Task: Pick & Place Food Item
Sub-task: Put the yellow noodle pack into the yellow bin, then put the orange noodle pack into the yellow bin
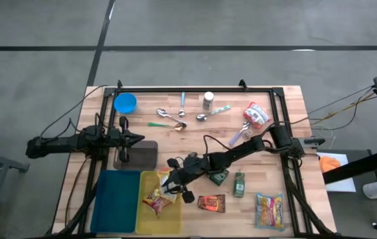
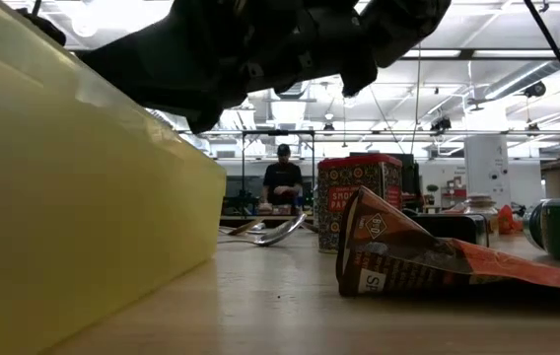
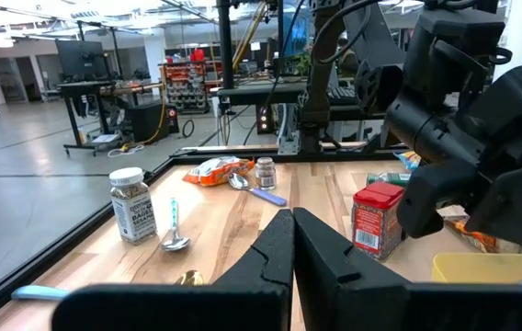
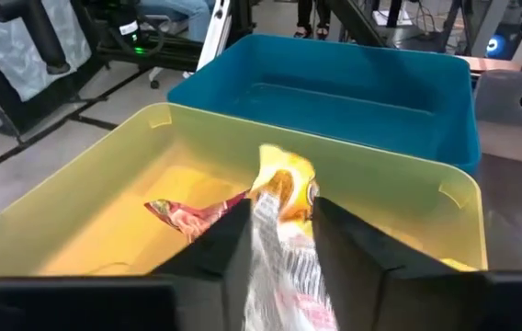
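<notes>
A yellow snack packet (image 1: 158, 200) is over the yellow bin (image 1: 145, 224) at the table's near side. In the right wrist view its silvery end (image 4: 278, 253) stands between my right gripper's (image 4: 281, 241) parted fingers, while its far part (image 4: 208, 213) sticks out above the bin's floor (image 4: 105, 230). My right gripper (image 1: 172, 186) reaches over the bin's right rim. My left gripper (image 3: 293, 250) waits shut and level at the table's left (image 1: 137, 138), touching nothing. My right gripper has the packet's silvery end (image 4: 270, 267) between its two fingers, which slant down from the table's right over the bin. The fingers stand apart and the crumpled foil fills the gap; whether they pinch it I cannot tell. The packet's far part is above the bin's floor.
A blue bin (image 1: 114, 199) stands left of the yellow one. A red tin (image 3: 376, 216), a brown packet (image 1: 212, 203), a green can (image 1: 239, 184) and another snack packet (image 1: 269, 211) lie to the right. Spoons (image 1: 171, 119), a shaker (image 1: 208, 99) and a blue bowl (image 1: 125, 103) sit toward the far edge.
</notes>
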{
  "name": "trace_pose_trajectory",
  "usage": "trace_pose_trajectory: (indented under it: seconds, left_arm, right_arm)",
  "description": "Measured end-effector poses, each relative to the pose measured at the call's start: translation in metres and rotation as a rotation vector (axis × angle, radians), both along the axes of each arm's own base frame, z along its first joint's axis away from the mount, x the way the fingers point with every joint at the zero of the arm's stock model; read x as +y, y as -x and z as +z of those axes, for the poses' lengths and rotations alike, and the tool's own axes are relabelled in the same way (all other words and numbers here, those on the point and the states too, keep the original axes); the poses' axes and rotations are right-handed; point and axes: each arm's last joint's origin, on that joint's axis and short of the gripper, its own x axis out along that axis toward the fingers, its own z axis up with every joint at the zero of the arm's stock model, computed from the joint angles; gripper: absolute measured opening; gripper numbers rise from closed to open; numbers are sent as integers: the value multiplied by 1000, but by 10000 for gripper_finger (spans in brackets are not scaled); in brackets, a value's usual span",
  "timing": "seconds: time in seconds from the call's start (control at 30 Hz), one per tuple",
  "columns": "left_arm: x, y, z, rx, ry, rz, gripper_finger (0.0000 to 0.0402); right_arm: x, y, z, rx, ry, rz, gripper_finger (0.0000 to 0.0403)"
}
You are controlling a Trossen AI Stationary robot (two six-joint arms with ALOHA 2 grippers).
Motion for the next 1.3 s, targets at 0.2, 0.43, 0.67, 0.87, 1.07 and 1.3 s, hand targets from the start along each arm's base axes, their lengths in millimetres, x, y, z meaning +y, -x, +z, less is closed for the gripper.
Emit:
trace_pose_trajectory:
  seconds: [0.2,0.43,0.67,0.87,1.07,1.3]
  left_arm:
    - [0,0,0,-1,0,0,10]
    - [0,0,0,-1,0,0,10]
    - [0,0,0,-1,0,0,10]
    - [0,0,0,-1,0,0,10]
    - [0,0,0,-1,0,0,10]
    - [0,0,0,-1,0,0,10]
  right_arm:
    - [-1,0,0,-4,3,0,195]
    - [0,0,11,-55,20,9,223]
    - [-7,8,40,-75,66,-77,224]
    - [-25,38,85,-3,251,-179,224]
    - [-44,85,122,182,335,-352,224]
    - [-66,151,147,470,334,-739,224]
